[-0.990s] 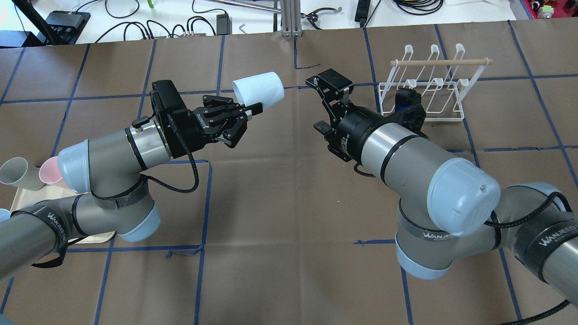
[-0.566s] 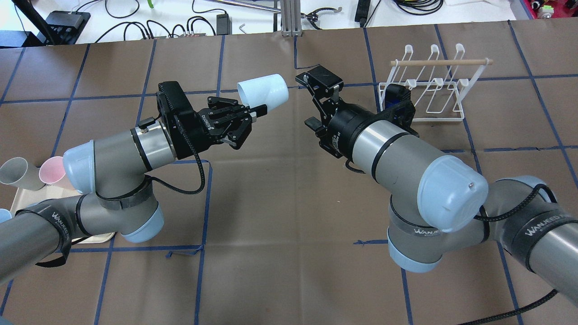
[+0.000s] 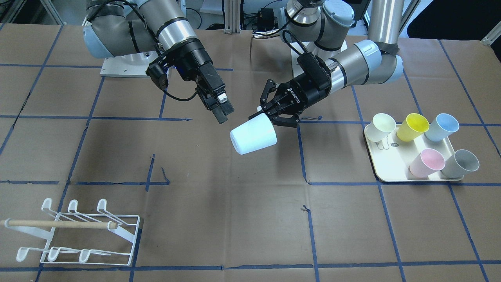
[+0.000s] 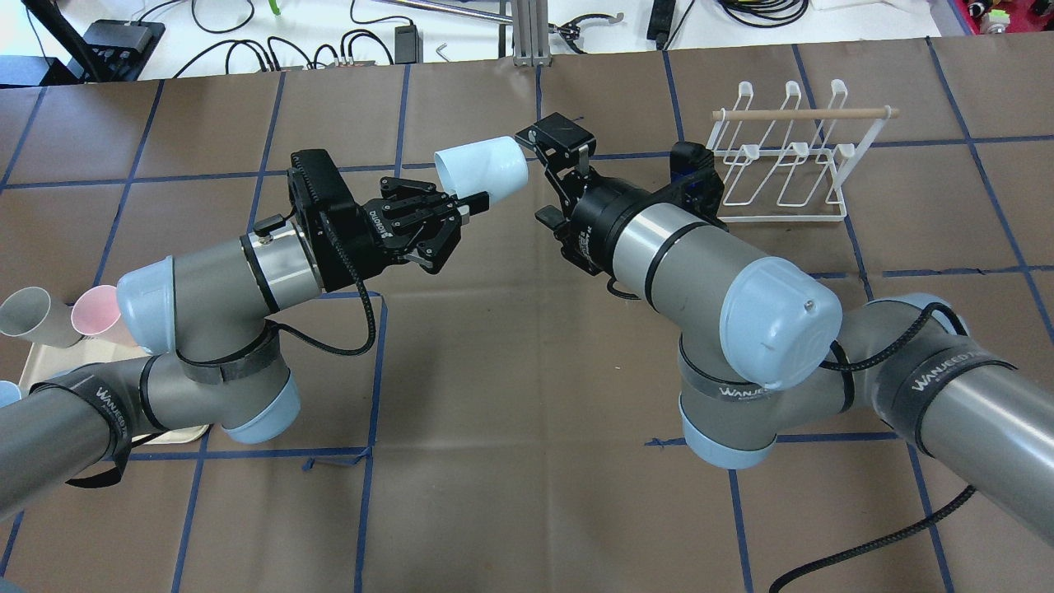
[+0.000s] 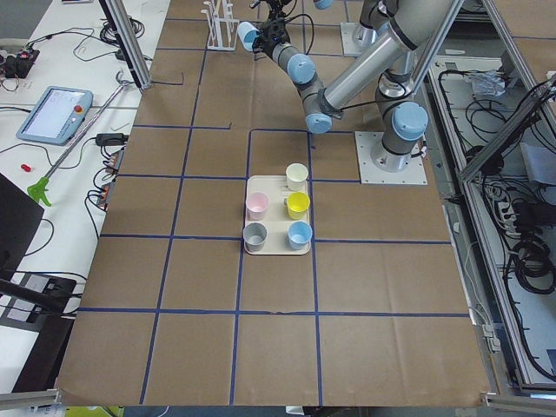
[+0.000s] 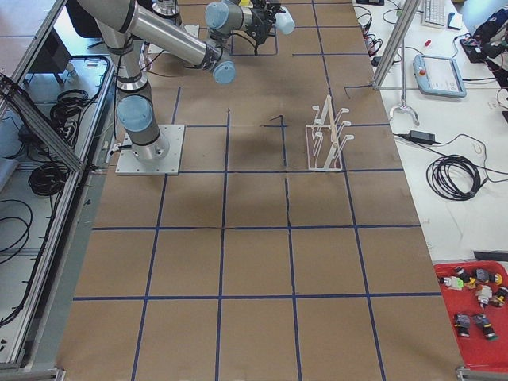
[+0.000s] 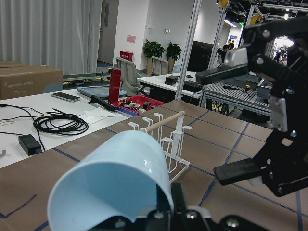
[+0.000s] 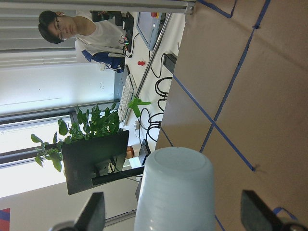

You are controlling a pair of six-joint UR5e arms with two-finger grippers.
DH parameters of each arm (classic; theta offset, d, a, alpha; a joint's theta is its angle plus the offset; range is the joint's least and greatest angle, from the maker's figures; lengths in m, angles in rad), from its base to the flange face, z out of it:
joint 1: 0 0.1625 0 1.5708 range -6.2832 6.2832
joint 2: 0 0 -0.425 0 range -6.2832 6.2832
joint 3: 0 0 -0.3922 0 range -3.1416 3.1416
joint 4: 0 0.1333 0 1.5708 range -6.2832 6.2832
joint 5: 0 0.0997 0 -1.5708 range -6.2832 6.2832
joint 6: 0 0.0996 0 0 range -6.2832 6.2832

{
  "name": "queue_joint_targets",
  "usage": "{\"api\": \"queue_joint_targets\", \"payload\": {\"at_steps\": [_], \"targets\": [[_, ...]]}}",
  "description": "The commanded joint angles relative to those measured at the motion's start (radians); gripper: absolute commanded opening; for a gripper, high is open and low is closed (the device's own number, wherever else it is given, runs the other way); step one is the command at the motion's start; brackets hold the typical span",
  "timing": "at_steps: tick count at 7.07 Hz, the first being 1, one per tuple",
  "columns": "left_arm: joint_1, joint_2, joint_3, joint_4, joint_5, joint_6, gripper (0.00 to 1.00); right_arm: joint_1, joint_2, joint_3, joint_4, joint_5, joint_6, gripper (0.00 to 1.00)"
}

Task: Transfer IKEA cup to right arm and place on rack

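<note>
Pale-blue plastic, smooth and tapered, the IKEA cup point(image 3: 253, 135) hangs on its side in the air over the brown paper mid-table in the front-facing view. The left gripper point(image 3: 263, 114) has its jaws closed on the rim wall, and the cup's closed base points away from that gripper. The right gripper point(image 3: 221, 109) hovers just beside the cup with jaws spread, and the rack point(image 3: 78, 231) stands well apart. From overhead, the right gripper's upper finger sits almost against the cup's closed base. 0.6 s ago a clear gap lay between them, so the right arm has swung in towards the cup, while the cup and left gripper have barely shifted. In both side views the cup is a small pale spot at the far end of the table, and the jaws are too small to judge. The left wrist view has the cup's curved wall filling the lower left, with the right gripper's two black fingers apart at the right and the rack behind. In the right wrist view the cup rises from the bottom edge between the spread fingertips point(image 8: 96, 211), touching neither.
</note>
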Motion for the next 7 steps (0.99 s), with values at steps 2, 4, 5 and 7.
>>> {"api": "queue_joint_targets", "payload": {"at_steps": [2,4,5,7], "targets": [[0.0,0.0,0.0,0.0,0.0,-0.005,0.0,0.002,0.069,-0.052,0.001,0.001,-0.001,0.98],[0.0,0.0,-0.002,0.0,0.0,-0.005,0.0,0.005,0.09,-0.08,0.008,-0.001,-0.001,0.98],[0.0,0.0,-0.002,0.0,0.0,-0.005,0.0,0.018,0.092,-0.08,0.012,-0.001,-0.001,0.98],[0.0,0.0,0.0,0.0,0.0,-0.005,0.0,0.033,0.103,-0.083,0.014,-0.01,0.0,0.98]]}}
